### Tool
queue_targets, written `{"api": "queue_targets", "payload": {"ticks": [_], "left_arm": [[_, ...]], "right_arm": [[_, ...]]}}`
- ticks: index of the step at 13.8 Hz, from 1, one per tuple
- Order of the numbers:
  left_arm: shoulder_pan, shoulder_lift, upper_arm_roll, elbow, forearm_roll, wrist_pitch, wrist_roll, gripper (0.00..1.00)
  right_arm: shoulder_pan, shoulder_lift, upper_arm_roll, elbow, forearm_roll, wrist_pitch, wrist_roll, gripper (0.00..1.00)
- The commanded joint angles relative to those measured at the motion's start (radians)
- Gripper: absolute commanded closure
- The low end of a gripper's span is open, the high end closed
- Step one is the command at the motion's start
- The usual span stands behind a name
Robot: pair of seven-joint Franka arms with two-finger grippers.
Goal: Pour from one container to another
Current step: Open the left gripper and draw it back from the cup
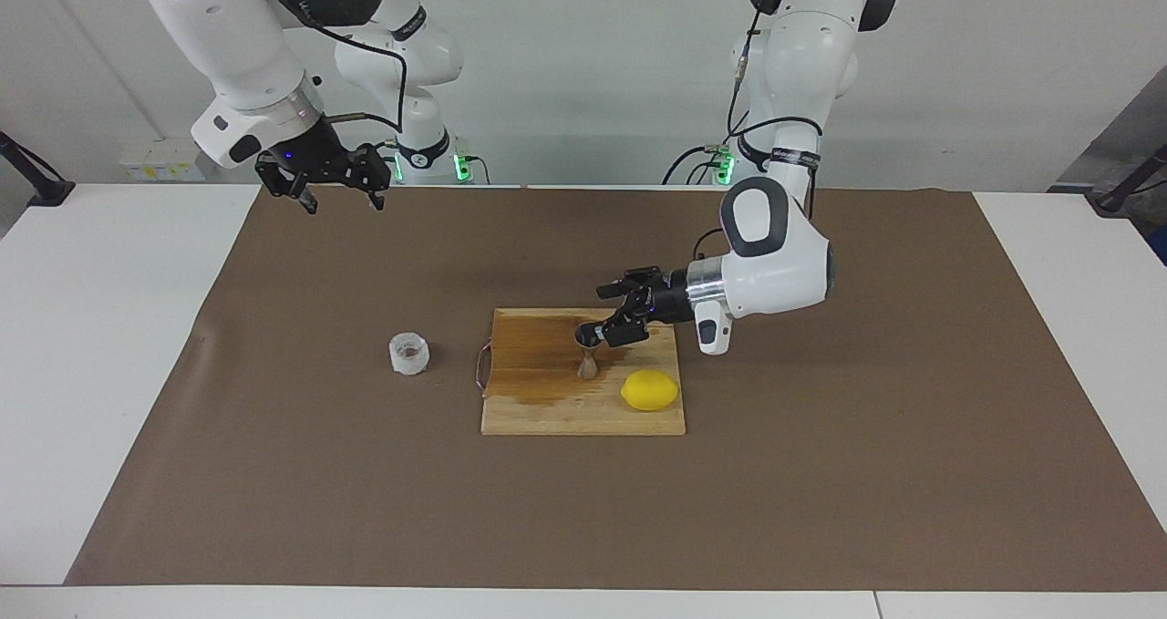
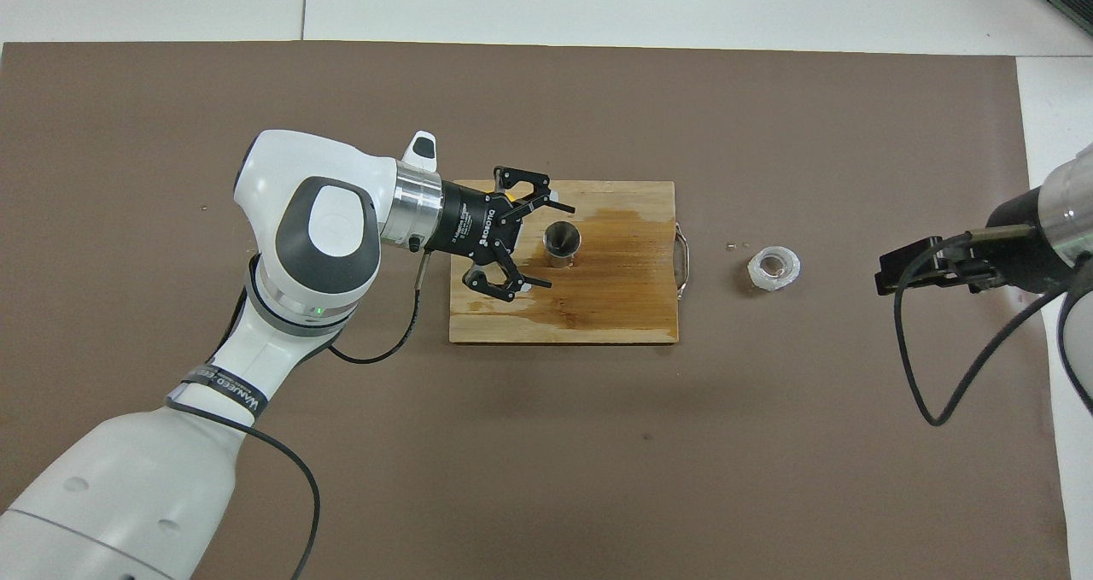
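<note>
The silver jigger [image 1: 588, 353] stands upright on the wooden cutting board [image 1: 547, 409], seen from above in the overhead view [image 2: 562, 243]. My left gripper [image 1: 604, 314] is open and higher than the jigger's top. The small ridged plastic cup [image 1: 409, 353] stands on the brown mat beside the board, toward the right arm's end [image 2: 774, 269]. My right gripper [image 1: 339, 201] is open, empty and raised over the mat at the right arm's end [image 2: 901, 274], well apart from the cup.
A yellow lemon [image 1: 649, 390] lies on the board beside the jigger, toward the left arm's end. In the overhead view it is mostly hidden under my left gripper. A dark wet stain [image 2: 623, 238] covers part of the board [image 2: 615, 319].
</note>
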Motion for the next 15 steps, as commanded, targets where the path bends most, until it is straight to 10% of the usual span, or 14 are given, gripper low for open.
{"api": "queue_targets", "payload": {"ticks": [1, 15], "left_arm": [[0.001, -0.09, 0.006, -0.016, 0.191, -0.033, 0.001, 0.0], [0.207, -0.312, 0.012, -0.007, 0.921, -0.341, 0.731, 0.0]], "right_arm": [[-0.017, 0.002, 0.009, 0.008, 0.021, -0.012, 0.008, 0.0], [-0.017, 0.002, 0.009, 0.008, 0.021, -0.012, 0.008, 0.0]]}}
